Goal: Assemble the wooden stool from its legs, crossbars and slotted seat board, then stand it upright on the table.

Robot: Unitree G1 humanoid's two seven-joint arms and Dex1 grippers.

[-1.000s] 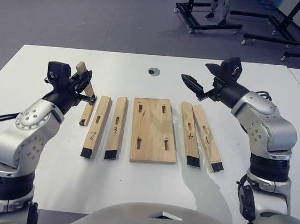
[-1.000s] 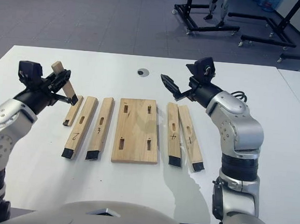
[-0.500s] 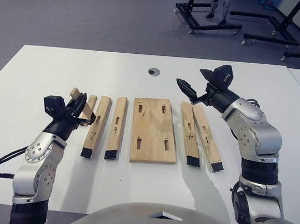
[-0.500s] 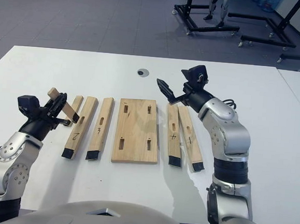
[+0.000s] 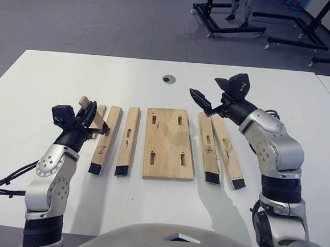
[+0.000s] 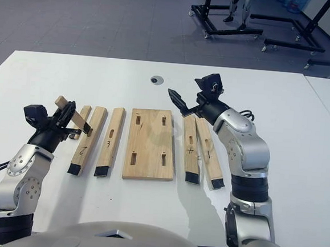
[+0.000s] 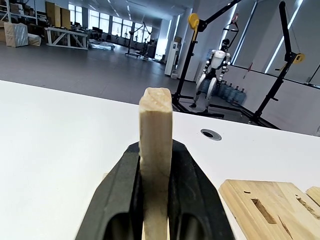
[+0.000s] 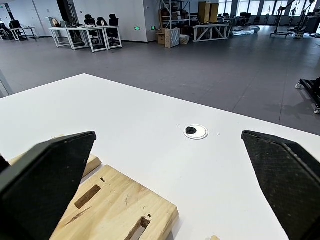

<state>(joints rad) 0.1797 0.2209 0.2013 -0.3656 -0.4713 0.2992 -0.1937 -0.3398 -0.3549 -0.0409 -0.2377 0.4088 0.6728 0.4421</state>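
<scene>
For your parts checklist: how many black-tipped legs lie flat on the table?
4. Two legs left of the seat board, two right of it; none appears hidden.

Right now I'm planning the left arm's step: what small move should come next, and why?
Probably lower the free end of the crossbar toward the slotted leftmost leg. The left tool is shut on the crossbar, holding it tilted close by that leg, and all the other parts lie flat and unjoined on the table.

White table (image 5: 54, 75) carries seat board (image 5: 169, 144) at centre, left legs (image 5: 106, 137) and right legs (image 5: 208, 145) flanking it, crossbar (image 6: 84, 112) outermost left.
</scene>
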